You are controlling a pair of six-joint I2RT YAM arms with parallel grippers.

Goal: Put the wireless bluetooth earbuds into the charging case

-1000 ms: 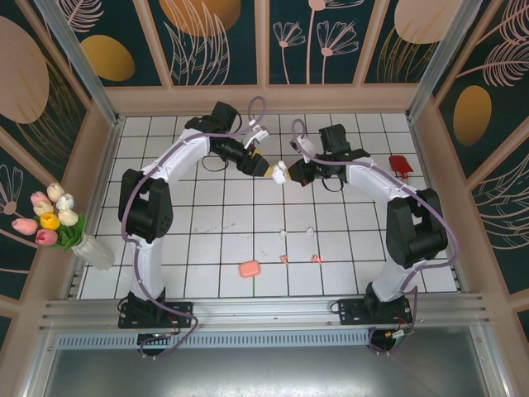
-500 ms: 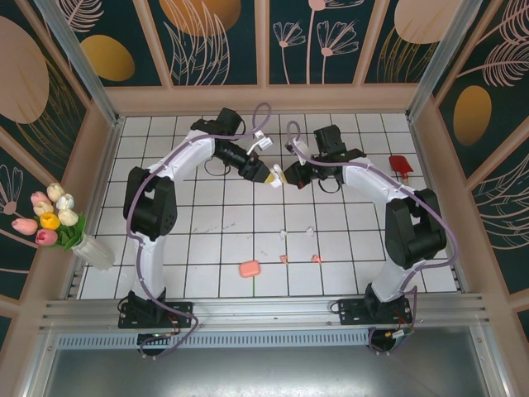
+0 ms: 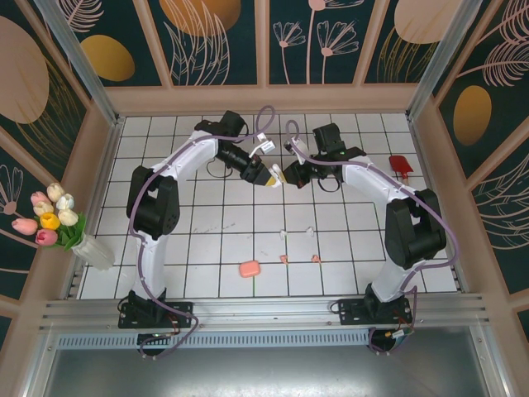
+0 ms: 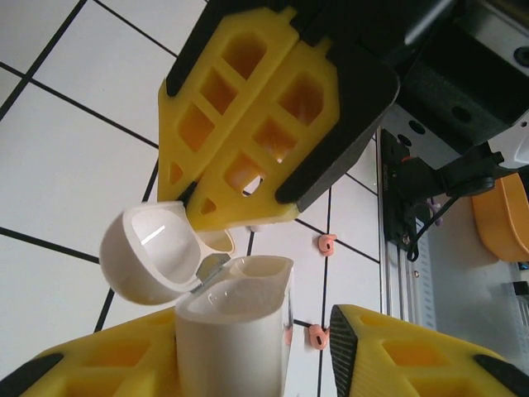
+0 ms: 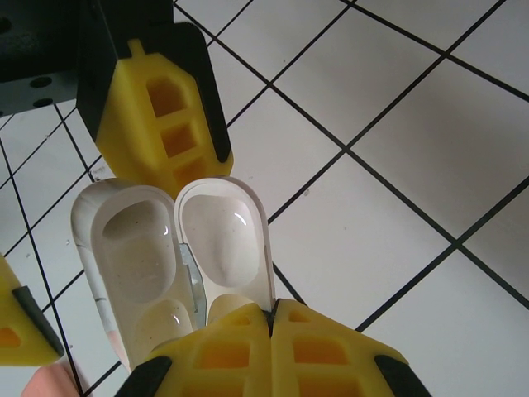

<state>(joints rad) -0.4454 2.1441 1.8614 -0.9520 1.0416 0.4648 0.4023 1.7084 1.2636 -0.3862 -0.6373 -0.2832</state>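
A white charging case (image 3: 278,176) hangs open above the tiles between both arms. My right gripper (image 5: 273,314) is shut on the rim of its lid (image 5: 221,236). The case's body (image 4: 235,331) stands between the jaws of my left gripper (image 4: 256,331). It rests against the left finger, with a gap to the right finger (image 4: 397,356), so this gripper is open. Both wells of the case are empty. Two white earbuds (image 3: 283,234) (image 3: 312,231) and two pink earbuds (image 3: 283,259) (image 3: 316,259) lie on the floor nearer the arm bases. The pink ones (image 4: 327,244) also show in the left wrist view.
A salmon-pink case (image 3: 249,269) lies shut on the tiles left of the earbuds. A red object (image 3: 400,167) sits at the far right. A vase of tulips (image 3: 62,223) stands inside the left wall. Wooden walls ring the tiled floor.
My left gripper has stayed at the case and its jaws have narrowed around the body. The right gripper has kept its hold on the lid and shifted slightly left.
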